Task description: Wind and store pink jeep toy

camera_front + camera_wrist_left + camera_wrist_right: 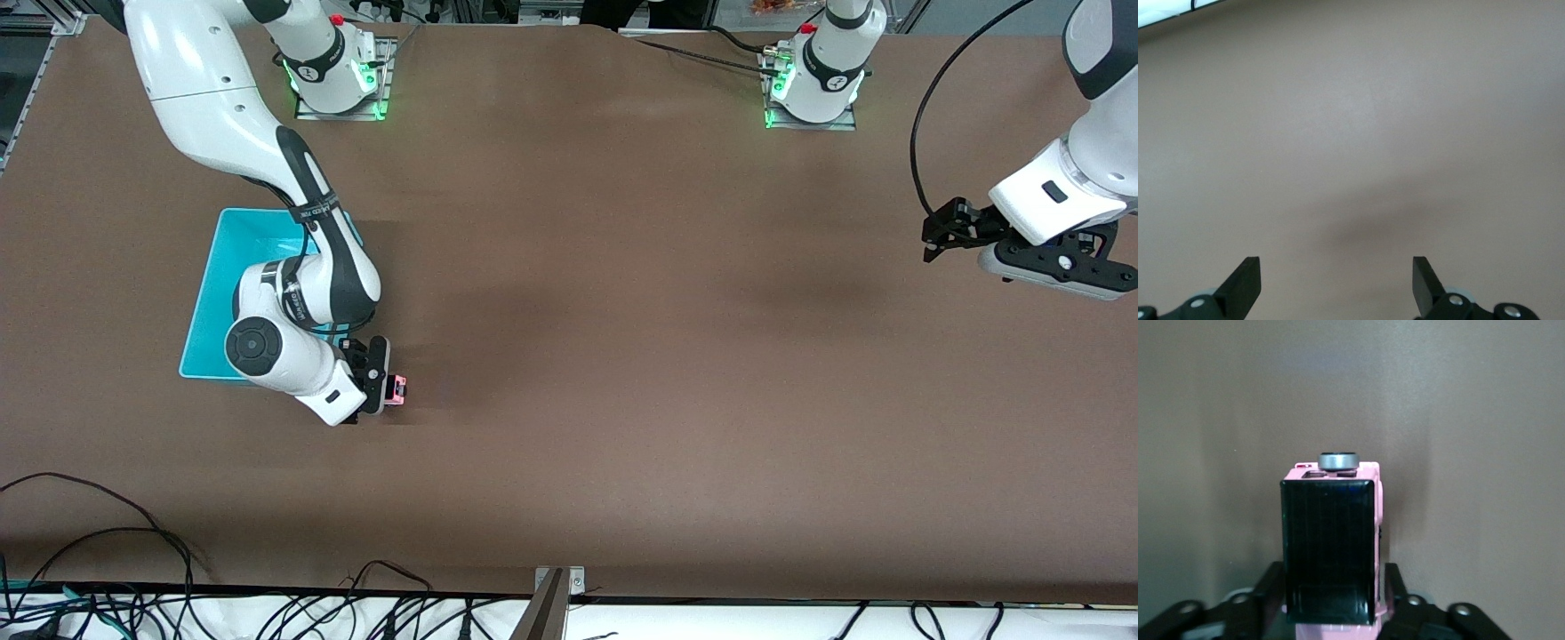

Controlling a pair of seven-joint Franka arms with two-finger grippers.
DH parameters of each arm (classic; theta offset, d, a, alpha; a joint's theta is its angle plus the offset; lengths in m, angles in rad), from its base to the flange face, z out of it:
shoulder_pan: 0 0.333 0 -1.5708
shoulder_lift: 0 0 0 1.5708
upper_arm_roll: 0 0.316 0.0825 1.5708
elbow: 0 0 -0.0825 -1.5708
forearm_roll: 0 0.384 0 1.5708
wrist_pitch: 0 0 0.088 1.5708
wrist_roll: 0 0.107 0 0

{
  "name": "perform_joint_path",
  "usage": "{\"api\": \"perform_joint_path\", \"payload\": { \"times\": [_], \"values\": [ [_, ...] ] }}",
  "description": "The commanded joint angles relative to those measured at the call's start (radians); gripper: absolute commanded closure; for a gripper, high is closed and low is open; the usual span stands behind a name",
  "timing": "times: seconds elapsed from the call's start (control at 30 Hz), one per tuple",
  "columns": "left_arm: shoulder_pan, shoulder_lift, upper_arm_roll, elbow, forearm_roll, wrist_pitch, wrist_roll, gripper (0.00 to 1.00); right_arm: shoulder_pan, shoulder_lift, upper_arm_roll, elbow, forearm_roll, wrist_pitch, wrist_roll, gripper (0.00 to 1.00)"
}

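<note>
Right pincer (391,388): we see it low at the table, just off the corner of the cyan bin that lies nearest the front camera, at about four o'clock from the bin's middle in the front view.
Its grip: in the right wrist view the two fingers (1395,587) are closing in on both flanks of the pink jeep toy (1331,547) — not yet clamped on it, we'd say.
Pink jeep toy: between those fingers, black roof facing the wrist camera, a small grey disc at its end away from the pincer; in the front view only a pink sliver (399,388) pokes out past the fingertips, at three o'clock from them.
Toy and table: whether the wheels touch the brown table (622,356) or hang just clear of it, we cannot tell.
Cyan bin (218,293): on the table toward the right arm's end, largely covered by the right arm that reaches over it — the toy is outside it, just beside its corner.
Left pincer (933,236): up over the table's edge at the left arm's end, well apart from the toy and bin; the arm waits.
Its grip: fingers (1245,283) spread wide apart in the left wrist view, nothing but bare table between them.
Cables (133,569): a black tangle along the table's edge nearest the front camera.
</note>
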Motion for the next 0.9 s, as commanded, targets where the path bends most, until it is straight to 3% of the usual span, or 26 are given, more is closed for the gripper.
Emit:
{"api": "perform_joint_path", "payload": {
  "times": [0.0, 0.2, 0.33, 0.87],
  "values": [
    [-0.001, -0.068, 0.009, -0.092, 0.026, 0.041, -0.027, 0.0, 0.013, 0.013, 0.004, 0.025, -0.017, 0.002, -0.017, 0.58],
    [0.005, -0.055, 0.006, -0.07, 0.024, 0.012, -0.028, 0.0, 0.016, -0.001, 0.004, 0.034, -0.075, -0.003, -0.018, 0.72],
    [0.005, -0.035, 0.006, -0.048, 0.022, -0.019, -0.03, 0.0, 0.015, -0.045, 0.004, 0.033, -0.078, -0.038, -0.023, 0.72],
    [0.013, -0.032, 0.009, -0.045, 0.021, -0.024, -0.02, 0.0, -0.042, -0.289, -0.007, 0.034, -0.057, -0.406, -0.044, 0.72]
  ]
}}
